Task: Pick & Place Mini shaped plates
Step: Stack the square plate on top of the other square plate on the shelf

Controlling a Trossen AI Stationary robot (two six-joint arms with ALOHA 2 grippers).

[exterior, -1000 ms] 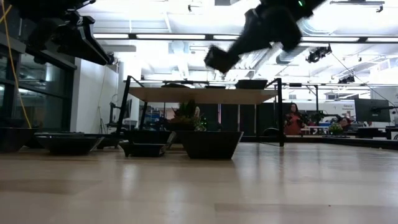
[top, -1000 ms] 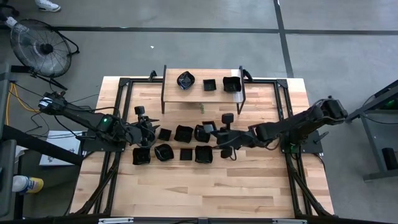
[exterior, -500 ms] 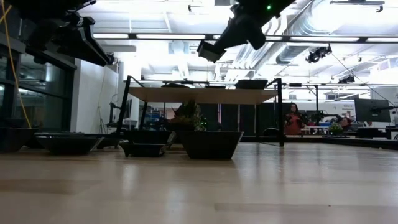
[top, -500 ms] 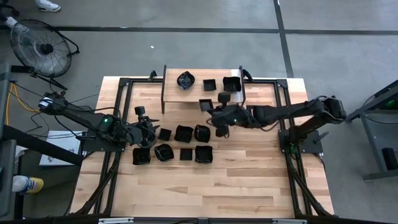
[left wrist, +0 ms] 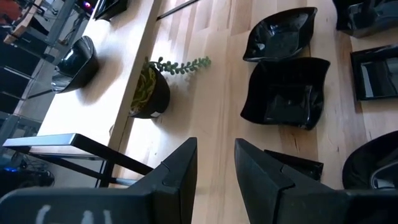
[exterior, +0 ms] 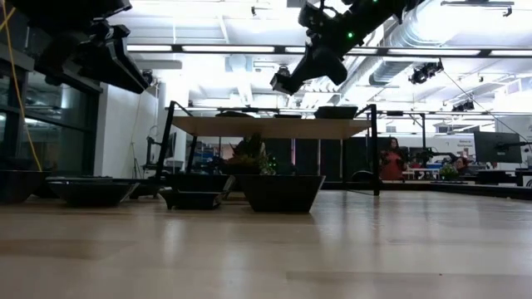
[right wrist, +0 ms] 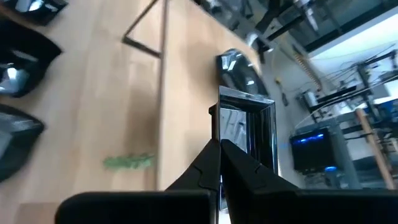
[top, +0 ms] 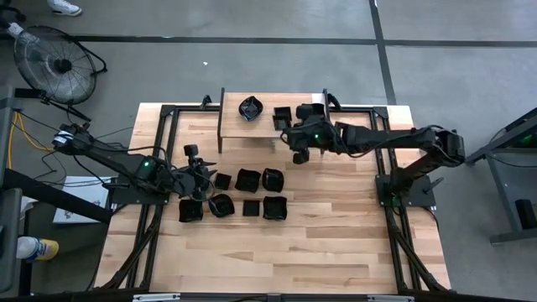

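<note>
Several mini shaped plates, glossy black, lie in two rows on the wooden table (top: 336, 235), among them a wavy square one (left wrist: 286, 93) and a leaf-like one (left wrist: 280, 34). Three more rest on the small raised shelf (top: 260, 126) at the far middle. My right gripper (top: 292, 127) reaches in from the right, above the shelf's near edge, and is shut on a small square plate (right wrist: 245, 124). My left gripper (left wrist: 214, 155) hangs open over the left end of the rows (top: 201, 172), with nothing between its fingers. My right gripper pinches the square plate by one rim (right wrist: 222, 134) between its two fingertips. The fingers come from the table's right, slanting a little downward. The plate (exterior: 283, 81) stands out beyond the fingertips, tilted on edge, lifted clear of table and shelf.
A tiny potted plant (top: 270, 144) stands on the table just before the shelf. The shelf has black legs (exterior: 170, 141) at its corners. The near half of the table is bare wood. A fan (top: 54, 63) stands on the floor beyond the far left corner.
My right gripper has swung from the right end of the plate rows toward the far edge and the shelf, rising and rolling a little. It has stayed shut on the square plate, which has gone with it, lifted clear of the table.
</note>
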